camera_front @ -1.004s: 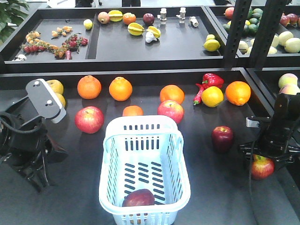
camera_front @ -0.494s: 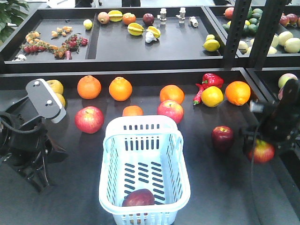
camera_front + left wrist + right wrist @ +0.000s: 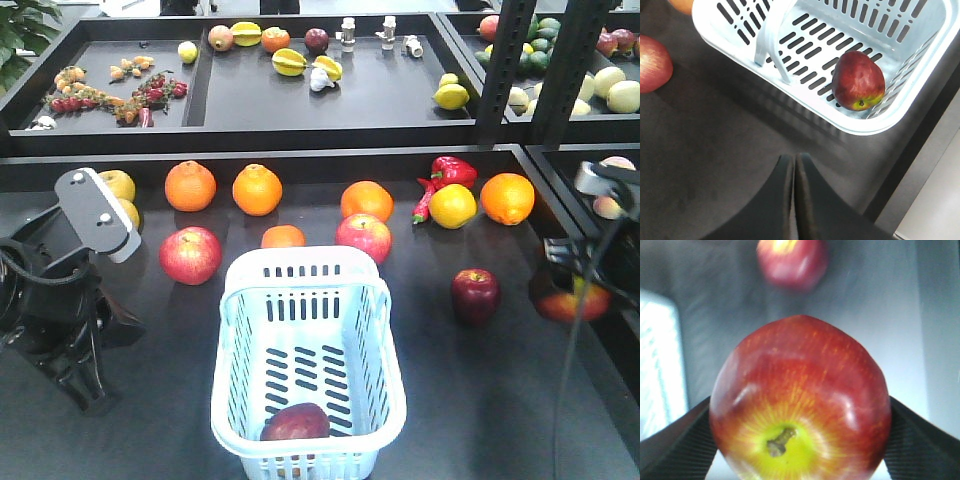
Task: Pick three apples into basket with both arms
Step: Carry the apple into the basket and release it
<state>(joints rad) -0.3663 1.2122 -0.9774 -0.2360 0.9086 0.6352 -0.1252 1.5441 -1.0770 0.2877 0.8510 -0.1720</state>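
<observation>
Red with a yellow-green patch round its stem, the gripped apple (image 3: 800,385) sits clamped between the two black pads of my right gripper (image 3: 800,440), jaws spread just to its width. From the front it looks lifted off the dark table (image 3: 150,420) at the far right, though blur makes that uncertain. My left gripper (image 3: 794,172) is closed, fingers pressed together on nothing, just beside the basket (image 3: 305,262). A second red apple (image 3: 858,81) lies in the basket's near end. The maroon apple (image 3: 474,294) rests on the table, between basket and right gripper.
</observation>
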